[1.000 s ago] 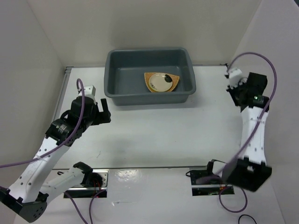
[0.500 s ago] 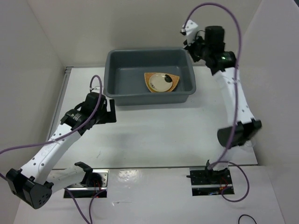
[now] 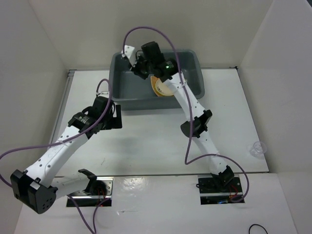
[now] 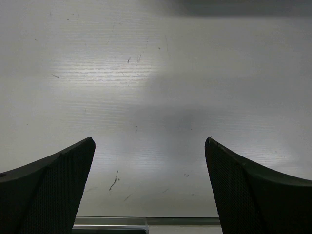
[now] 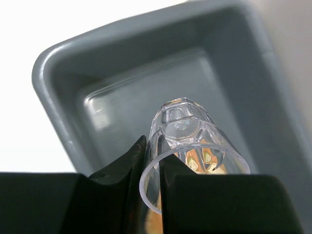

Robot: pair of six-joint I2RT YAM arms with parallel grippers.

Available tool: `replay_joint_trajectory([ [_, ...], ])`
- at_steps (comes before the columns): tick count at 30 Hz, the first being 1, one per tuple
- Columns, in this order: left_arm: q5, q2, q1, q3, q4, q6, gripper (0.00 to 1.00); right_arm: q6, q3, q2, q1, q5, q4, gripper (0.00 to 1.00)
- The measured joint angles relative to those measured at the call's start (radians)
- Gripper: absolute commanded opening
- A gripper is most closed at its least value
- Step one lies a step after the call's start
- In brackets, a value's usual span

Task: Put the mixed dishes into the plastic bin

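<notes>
Clear glass over the dark grey bin: faceted, empty and see-through, it hangs above the left half of the tub, inside the line of the rim. Its long axis runs away from your right claw, open mouth toward the claw and base pointing down at the bin floor. The claw pinches the glass by its rim, apparently with one finger inside the mouth and one outside. The floor beneath looks bare. The orange plate lies in the bin to the right, showing through the glass as an orange tint.

Your left claw is spread wide and holds nothing, over bare table near the bin's near-left corner. A second clear glass stands on the table's right side, well apart from the bin, nearer your right arm's base.
</notes>
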Motion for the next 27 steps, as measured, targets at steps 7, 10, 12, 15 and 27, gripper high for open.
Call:
replay_joint_trajectory([
  [7, -0.023, 0.040, -0.010, -0.012, 0.000, -0.002, 1.00, -0.044, 0.023, 0.179, 0.024, -0.005, 0.000, 0.02],
  [10, -0.035, 0.041, -0.010, -0.012, 0.000, -0.002, 1.00, -0.089, 0.024, 0.258, 0.020, 0.010, 0.001, 0.02],
  [12, -0.044, 0.047, -0.010, -0.012, 0.000, -0.002, 1.00, -0.119, 0.024, 0.306, 0.017, 0.024, 0.000, 0.05],
  [15, -0.053, 0.068, -0.010, -0.012, 0.000, -0.003, 1.00, -0.159, 0.024, 0.353, 0.017, 0.050, 0.002, 0.13],
  [27, -0.083, 0.126, -0.010, -0.013, -0.003, -0.028, 1.00, -0.247, 0.024, 0.370, 0.018, 0.085, 0.068, 0.56],
])
